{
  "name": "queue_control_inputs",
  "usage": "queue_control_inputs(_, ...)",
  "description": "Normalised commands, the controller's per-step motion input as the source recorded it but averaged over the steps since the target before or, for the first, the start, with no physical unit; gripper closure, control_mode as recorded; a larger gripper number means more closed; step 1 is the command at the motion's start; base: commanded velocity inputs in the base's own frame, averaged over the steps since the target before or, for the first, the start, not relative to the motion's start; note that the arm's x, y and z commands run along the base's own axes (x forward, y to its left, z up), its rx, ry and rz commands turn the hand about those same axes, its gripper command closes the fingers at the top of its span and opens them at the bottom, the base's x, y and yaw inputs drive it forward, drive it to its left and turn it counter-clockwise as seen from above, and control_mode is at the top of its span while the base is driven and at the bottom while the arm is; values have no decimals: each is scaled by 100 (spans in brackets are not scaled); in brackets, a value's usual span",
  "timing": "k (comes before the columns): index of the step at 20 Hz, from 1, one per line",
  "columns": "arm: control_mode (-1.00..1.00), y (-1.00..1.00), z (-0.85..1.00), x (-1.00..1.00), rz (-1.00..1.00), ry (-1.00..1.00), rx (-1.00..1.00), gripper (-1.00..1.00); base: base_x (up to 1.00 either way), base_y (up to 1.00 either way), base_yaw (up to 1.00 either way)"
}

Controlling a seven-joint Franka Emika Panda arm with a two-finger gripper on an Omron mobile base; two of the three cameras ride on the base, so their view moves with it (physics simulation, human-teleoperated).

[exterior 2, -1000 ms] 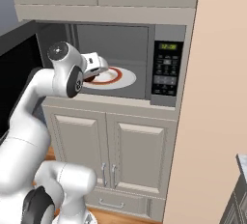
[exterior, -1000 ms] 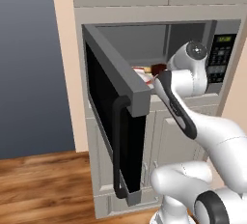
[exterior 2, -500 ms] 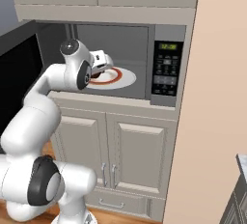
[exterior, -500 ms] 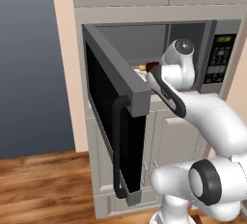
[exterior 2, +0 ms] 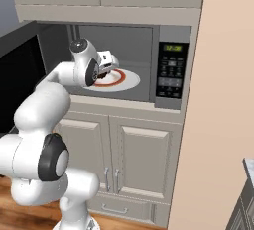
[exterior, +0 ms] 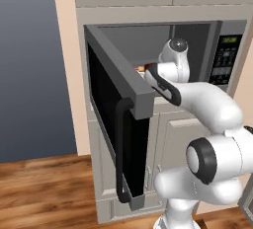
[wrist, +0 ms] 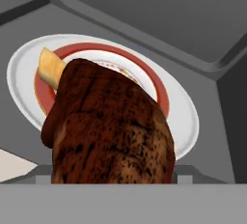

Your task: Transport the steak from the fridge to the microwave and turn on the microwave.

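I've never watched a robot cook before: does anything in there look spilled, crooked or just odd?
Nothing looks spilled or broken. The dark reddish-brown steak sits over the white, red-ringed plate inside the grey microwave, with its small tan bone end sticking out. The black glass door hangs wide open, as you would expect while loading.

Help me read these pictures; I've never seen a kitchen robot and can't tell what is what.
A white robot arm reaches into an open microwave built in above cabinets. Two pictures come from cameras on its rolling base, behind it on the left and right. The third looks along its gripper. That close-up shows the steak, a dark reddish-brown lump, over a white plate with a red ring on the microwave floor. The small tan piece is the steak's bone end. The gripper holds the steak.
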Motion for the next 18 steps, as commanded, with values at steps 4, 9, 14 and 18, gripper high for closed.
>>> queue_control_inputs(4,-100,5,-16,47,0,4,0,100,0,0,0)
queue_control_inputs(9,-100,8,-21,43,0,2,0,100,0,0,0)
queue_control_inputs(14,-100,7,-21,43,0,2,0,100,0,0,0)
queue_control_inputs(18,-100,1,-17,40,0,1,0,100,0,0,0)
